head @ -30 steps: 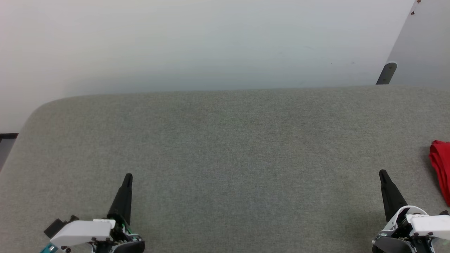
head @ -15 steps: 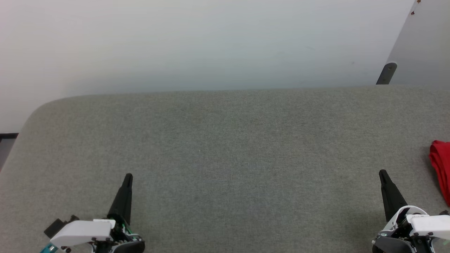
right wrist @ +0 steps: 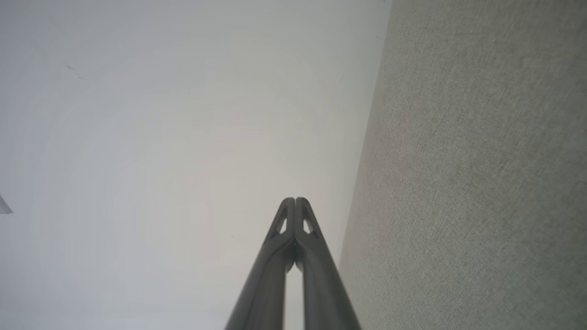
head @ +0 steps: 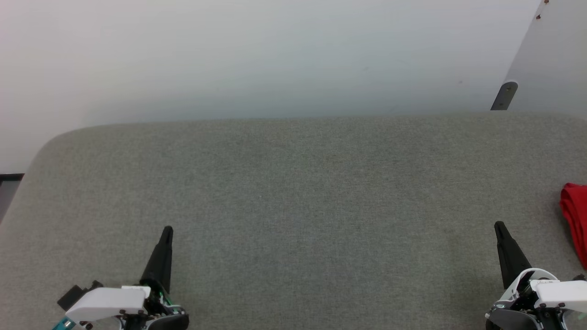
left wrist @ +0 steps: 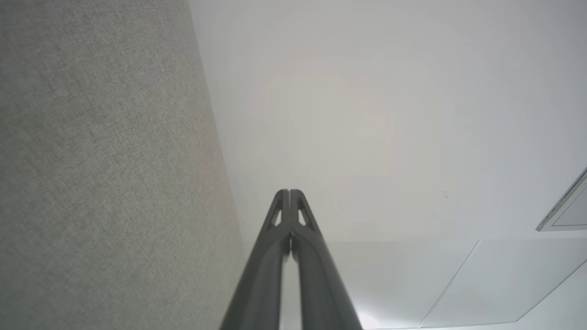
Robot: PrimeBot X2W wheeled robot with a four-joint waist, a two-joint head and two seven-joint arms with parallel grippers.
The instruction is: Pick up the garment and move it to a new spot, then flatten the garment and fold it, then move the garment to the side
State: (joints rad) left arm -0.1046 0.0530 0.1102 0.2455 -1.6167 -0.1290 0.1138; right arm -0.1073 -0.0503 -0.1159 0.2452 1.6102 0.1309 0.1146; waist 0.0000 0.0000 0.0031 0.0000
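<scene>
We see a grey, fabric-covered surface (head: 293,183) with a rounded far-left corner, and a bunched red garment (head: 577,215) lying on its right side.

No text, label or number can be read anywhere.

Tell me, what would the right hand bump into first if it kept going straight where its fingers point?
Probably nothing close: the right hand points along the grey padded surface towards the pale wall behind it, likely its first contact, though depth is unclear. The red garment lies off to its right.
</scene>
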